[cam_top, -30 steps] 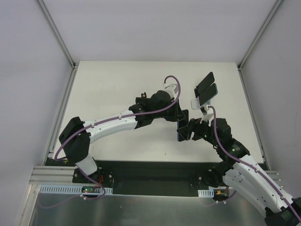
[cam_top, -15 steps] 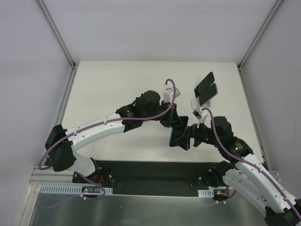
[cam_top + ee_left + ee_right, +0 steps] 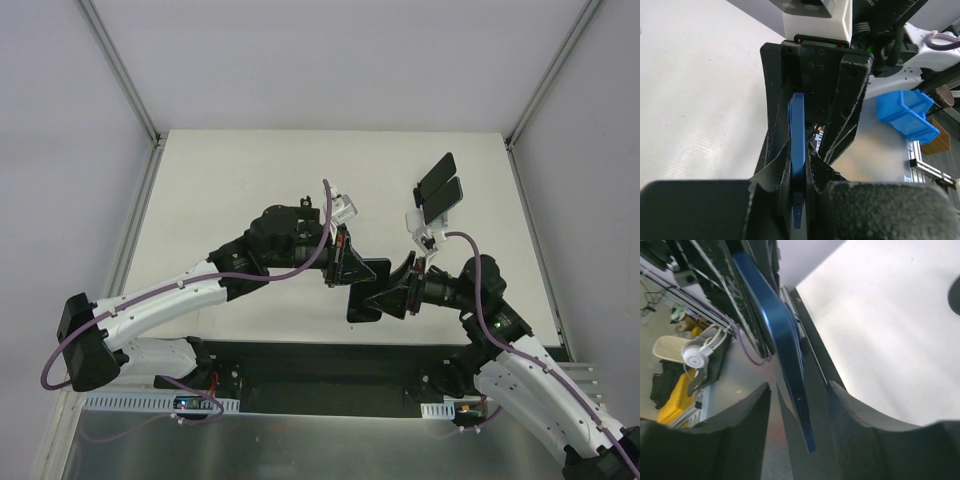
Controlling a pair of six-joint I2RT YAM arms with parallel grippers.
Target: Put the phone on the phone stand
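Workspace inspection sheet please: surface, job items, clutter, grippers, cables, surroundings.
Surface: white table, no marks seen.
Job's things: blue phone held edge-on in the air; phone stand at the table's far right, phone not yet on it.
Clutter: nothing seen.
Grippers: left gripper shut on the phone; right gripper open, one finger on each side of the phone.
Cables: purple cable along each arm.
Surroundings: grey walls; blue bins and headphones beyond the table.

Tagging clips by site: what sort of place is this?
Likely a lab robot cell: white table boxed in by white panels, left arm and right arm bolted at its near edge, blue bin and headphones outside.
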